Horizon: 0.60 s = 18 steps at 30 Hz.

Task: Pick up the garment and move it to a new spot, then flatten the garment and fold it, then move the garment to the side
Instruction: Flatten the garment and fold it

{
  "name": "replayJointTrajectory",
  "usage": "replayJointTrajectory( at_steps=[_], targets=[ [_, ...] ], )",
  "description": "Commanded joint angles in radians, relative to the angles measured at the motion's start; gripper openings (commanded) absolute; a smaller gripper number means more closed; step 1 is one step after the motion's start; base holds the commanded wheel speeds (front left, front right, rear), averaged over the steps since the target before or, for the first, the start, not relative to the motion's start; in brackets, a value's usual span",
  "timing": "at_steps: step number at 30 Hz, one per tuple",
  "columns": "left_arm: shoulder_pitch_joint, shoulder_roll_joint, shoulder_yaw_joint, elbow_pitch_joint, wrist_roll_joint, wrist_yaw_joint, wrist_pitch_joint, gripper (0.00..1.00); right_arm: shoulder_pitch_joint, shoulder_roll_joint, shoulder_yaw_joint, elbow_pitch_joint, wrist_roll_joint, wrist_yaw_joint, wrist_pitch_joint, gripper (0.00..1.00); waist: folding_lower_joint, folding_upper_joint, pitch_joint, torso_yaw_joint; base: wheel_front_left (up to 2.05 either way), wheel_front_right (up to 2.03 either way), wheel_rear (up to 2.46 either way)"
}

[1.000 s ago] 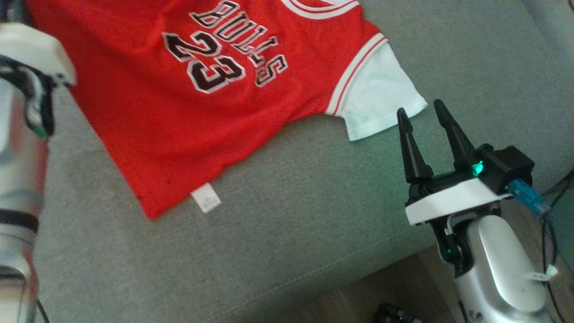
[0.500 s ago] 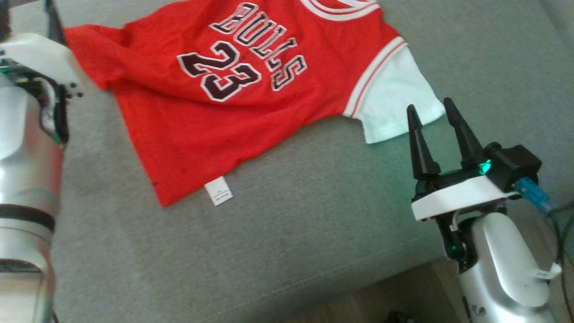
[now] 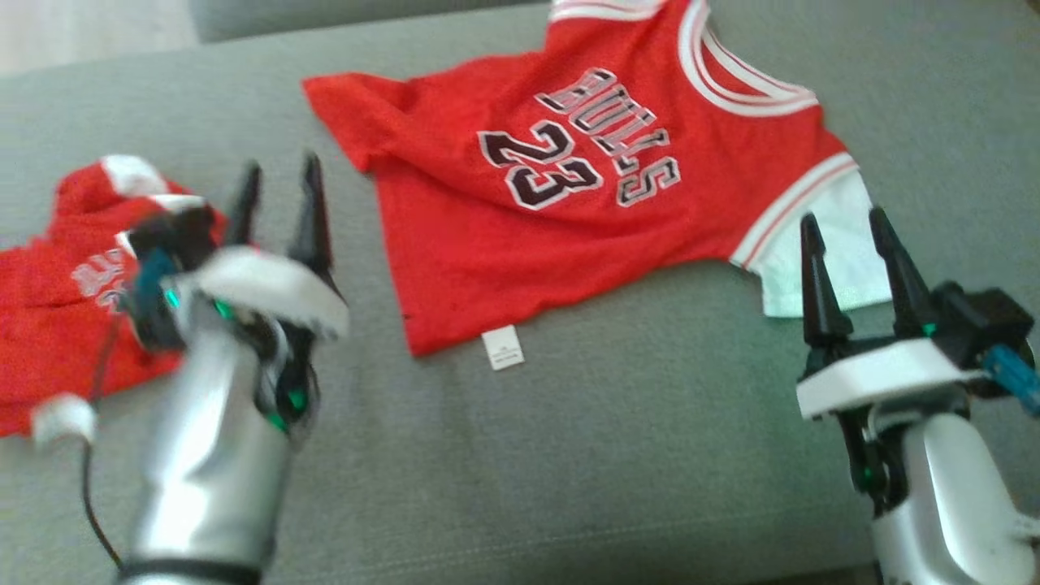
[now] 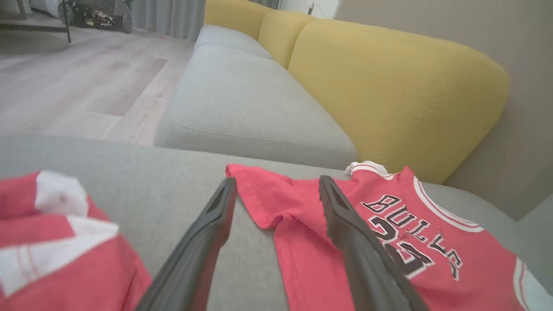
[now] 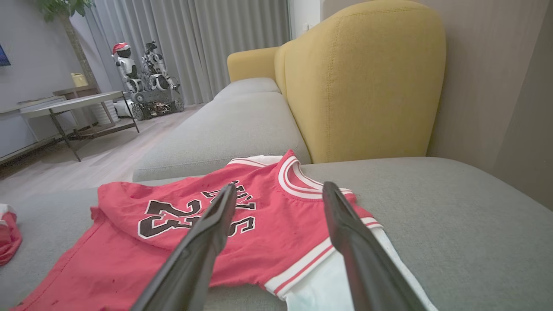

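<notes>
The garment (image 3: 455, 236) is a red jersey with "BULLS 23" on it, spread face up on the grey sofa seat (image 3: 609, 455). Its left hem corner is creased. A white label (image 3: 502, 348) sticks out at the near hem. My left gripper (image 3: 282, 164) is open and empty, hovering left of the jersey, apart from it. In the left wrist view the left gripper (image 4: 277, 180) points at the creased corner of the garment (image 4: 302, 250). My right gripper (image 3: 841, 216) is open and empty, its fingers over the white sleeve (image 3: 849, 244). Through the right gripper (image 5: 278, 186) the garment (image 5: 268, 242) lies ahead.
A second red and white garment (image 3: 49, 325) lies crumpled at the seat's left, beside my left forearm. Yellow backrests (image 5: 363, 86) stand behind the seat. Another grey seat (image 4: 242, 103) continues beyond. A low table (image 5: 69, 103) and parked robots (image 5: 147, 82) stand across the wooden floor.
The head view has shifted, so the jersey sits further right and the second garment shows. My left gripper has opened, left the jersey's left corner and drawn back toward me. The right gripper stays open.
</notes>
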Motion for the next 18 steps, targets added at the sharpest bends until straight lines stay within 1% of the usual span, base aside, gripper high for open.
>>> replayJointTrajectory(
  at_steps=[1, 5, 9, 13, 18],
  targets=[
    [0.004, 0.018, 0.040, -0.057, -0.007, -0.001, -0.008, 1.00, 0.004, 0.001, 0.014, -0.040, -0.005, -0.001, 0.005, 1.00, 0.0000, 0.0000, -0.052, 0.051, 0.00, 0.00, 0.00],
    [0.178, -0.022, 0.049, -0.188, -0.015, 0.011, -0.008, 1.00, 0.041, 0.001, -0.003, -0.058, 0.014, -0.001, 0.008, 1.00, 0.0000, 0.0000, -0.074, 0.068, 0.00, 0.00, 0.00],
    [0.307, -0.041, 0.055, -0.280, -0.009, 0.042, -0.008, 1.00, 0.063, 0.001, -0.003, -0.075, 0.025, -0.001, 0.013, 1.00, 0.0000, 0.0000, -0.074, 0.067, 0.00, 0.00, 0.00],
    [0.365, -0.046, 0.053, -0.343, -0.004, 0.062, -0.008, 1.00, 0.067, 0.001, 0.000, -0.085, 0.024, -0.001, 0.020, 1.00, 0.0000, 0.0000, -0.070, 0.059, 0.00, 0.00, 0.00],
    [0.372, -0.047, -0.011, -0.351, -0.021, 0.067, -0.008, 1.00, 0.060, 0.001, 0.013, -0.094, 0.024, -0.001, 0.024, 1.00, 0.0000, 0.0000, -0.056, 0.036, 0.00, 0.00, 0.00]
  ],
)
